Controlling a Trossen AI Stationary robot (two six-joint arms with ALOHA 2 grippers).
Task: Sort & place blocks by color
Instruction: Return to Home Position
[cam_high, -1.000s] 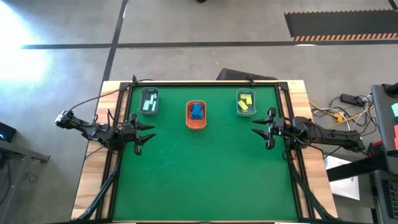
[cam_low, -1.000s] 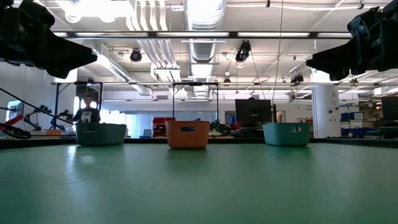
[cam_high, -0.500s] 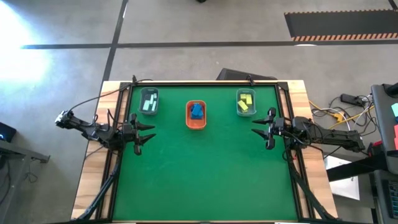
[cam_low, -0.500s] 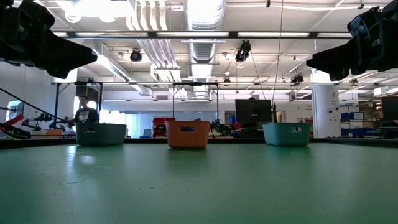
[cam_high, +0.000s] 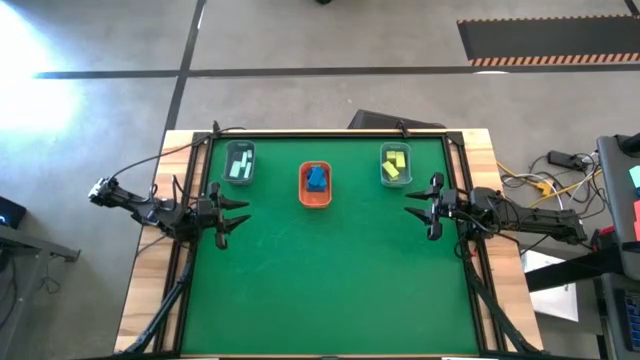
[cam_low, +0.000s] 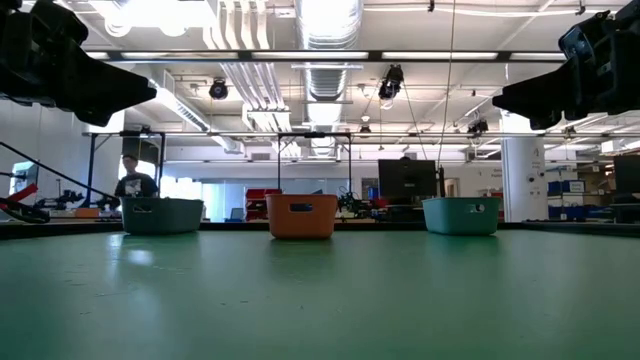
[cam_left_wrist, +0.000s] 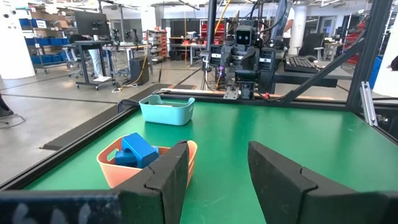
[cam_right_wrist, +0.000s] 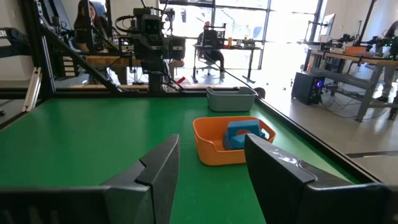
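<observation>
Green mat (cam_high: 330, 290) lies bare across the whole middle of the table, with no loose block on it that I can spot. Reading the table from above as a clock face, the three bins sit in a row along the far edge. The grey bin (cam_low: 162, 215) at about 11 o'clock holds the mint blocks (cam_high: 240, 166). The orange bin (cam_low: 301, 216) at 12 holds the blue blocks (cam_high: 317, 178). The teal bin (cam_low: 460, 215) at about 1 holds the yellow blocks (cam_high: 395, 165). How many lie in each I can't make out from where I stand.

At 9 o'clock the left gripper (cam_high: 238, 215) hangs above the mat's edge. Its fingers are partly open with nothing between them, which is plain in its own wrist view. At 3 o'clock the right gripper (cam_high: 412, 208) mirrors it, also partly open and empty, well apart from every bin.

To my eye the sorting itself looks finished, each colour being in its own bin. All that seems left is for the arms to settle at rest at the table's sides, and they look close to that already.
</observation>
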